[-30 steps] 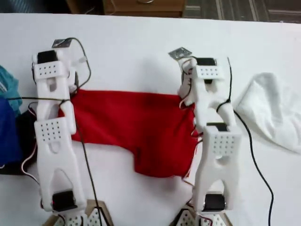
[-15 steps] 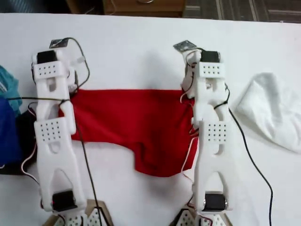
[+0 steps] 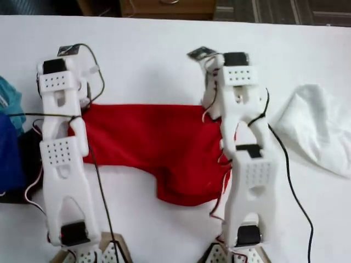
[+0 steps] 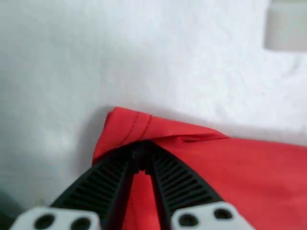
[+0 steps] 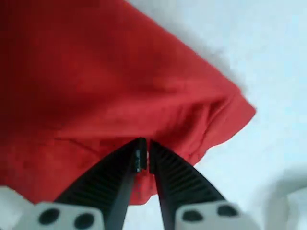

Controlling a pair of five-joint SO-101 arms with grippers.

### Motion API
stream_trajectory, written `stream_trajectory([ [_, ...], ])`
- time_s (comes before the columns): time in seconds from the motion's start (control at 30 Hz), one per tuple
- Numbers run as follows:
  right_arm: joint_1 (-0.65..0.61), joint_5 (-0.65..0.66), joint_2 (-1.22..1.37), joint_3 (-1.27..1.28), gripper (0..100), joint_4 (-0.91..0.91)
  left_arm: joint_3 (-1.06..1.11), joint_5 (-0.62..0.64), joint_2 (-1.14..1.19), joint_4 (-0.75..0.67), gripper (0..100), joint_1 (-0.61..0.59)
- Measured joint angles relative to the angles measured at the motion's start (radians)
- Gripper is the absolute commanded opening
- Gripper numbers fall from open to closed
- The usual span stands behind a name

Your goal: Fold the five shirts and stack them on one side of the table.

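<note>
Nothing legible here: no text, label, brand, number or sign to read.
</note>
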Motion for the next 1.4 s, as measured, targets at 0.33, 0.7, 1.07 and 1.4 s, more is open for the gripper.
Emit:
stream_trajectory([
  [0.33, -0.201, 0.000, -0.339, 0.641, 1.9, -0.117, 0.000, 0.000, 0.000, -0.002, 2, -0.002],
  [0.7, -0.245, -0.002, -0.356, 0.833, 1.9, -0.190, 0.000, 0.000, 0.000, -0.002, 2, -0.003],
  [1.07, -0.459, -0.002, -0.368, 1.062, 1.9, -0.328, 0.000, 0.000, 0.000, -0.002, 2, -0.005],
  [1.4, -0.554, -0.003, -0.384, 1.076, 1.9, -0.313, 0.000, 0.000, 0.000, -0.002, 2, -0.005],
])
